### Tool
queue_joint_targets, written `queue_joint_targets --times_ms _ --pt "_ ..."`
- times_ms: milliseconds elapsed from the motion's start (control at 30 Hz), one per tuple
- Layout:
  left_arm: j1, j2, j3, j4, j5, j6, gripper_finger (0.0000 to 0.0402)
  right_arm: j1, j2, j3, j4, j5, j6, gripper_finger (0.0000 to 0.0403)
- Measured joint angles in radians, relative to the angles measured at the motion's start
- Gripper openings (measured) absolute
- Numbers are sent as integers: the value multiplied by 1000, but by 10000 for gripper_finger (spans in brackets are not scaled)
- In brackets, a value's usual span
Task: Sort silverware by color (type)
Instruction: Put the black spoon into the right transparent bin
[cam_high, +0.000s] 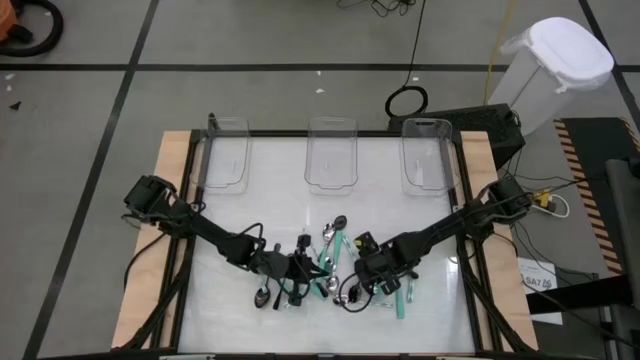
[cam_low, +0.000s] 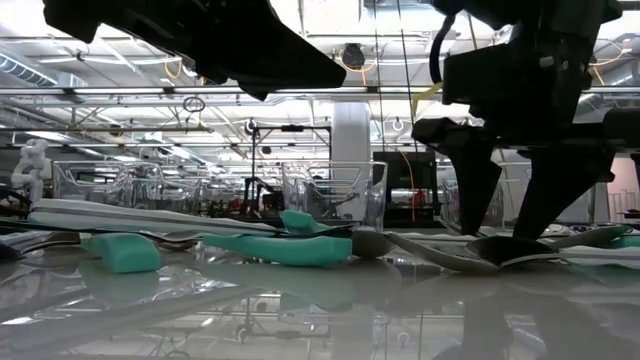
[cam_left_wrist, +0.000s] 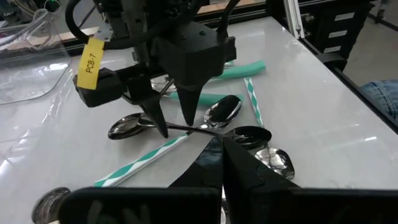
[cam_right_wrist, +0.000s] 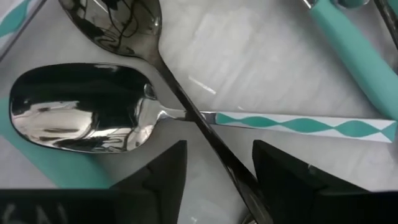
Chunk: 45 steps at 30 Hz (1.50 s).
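A heap of silverware (cam_high: 330, 262) lies on the white table toward its near edge: dark spoons, shiny silver spoons and spoons with teal handles. My right gripper (cam_right_wrist: 217, 180) points down into the heap, open. Its fingers stand on either side of a dark spoon's handle (cam_right_wrist: 205, 134), where that handle crosses a spoon with a silver bowl (cam_right_wrist: 81, 106) and a teal-and-white striped handle (cam_right_wrist: 298, 124). My left gripper (cam_left_wrist: 222, 146) reaches in from the table's left, shut and holding nothing. Its tips are well above the heap. My left gripper's shut fingertips (cam_left_wrist: 219, 142) are well clear of the dark spoon.
Three clear bins (cam_high: 225, 160) (cam_high: 332, 155) (cam_high: 425, 155) stand in a row along the far edge. Thick teal handles (cam_low: 280, 248) (cam_right_wrist: 354, 50) and more spoons (cam_left_wrist: 127, 127) lie close around my right gripper. Bare table shows between the heap and the bins.
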Motion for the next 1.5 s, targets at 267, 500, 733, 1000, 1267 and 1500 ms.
queue_joint_targets --times_ms 267,500,733,1000,1267,1500 --pt "0 0 0 0 -1 0 1 -20 2 0 1 -36 -6 104" --pt "0 0 0 0 -2 -6 1 -20 3 0 1 -36 -26 54" --pt "0 0 0 0 -2 -11 1 -20 3 -1 1 -34 -26 25" --pt "0 0 0 1 -2 -19 1 -20 3 -1 1 -34 -28 26" --pt "0 0 0 1 -2 -39 1 -19 -4 -1 -4 -35 2 24" --pt "0 0 0 1 -2 -64 1 -7 -67 -3 -37 -30 60 24"
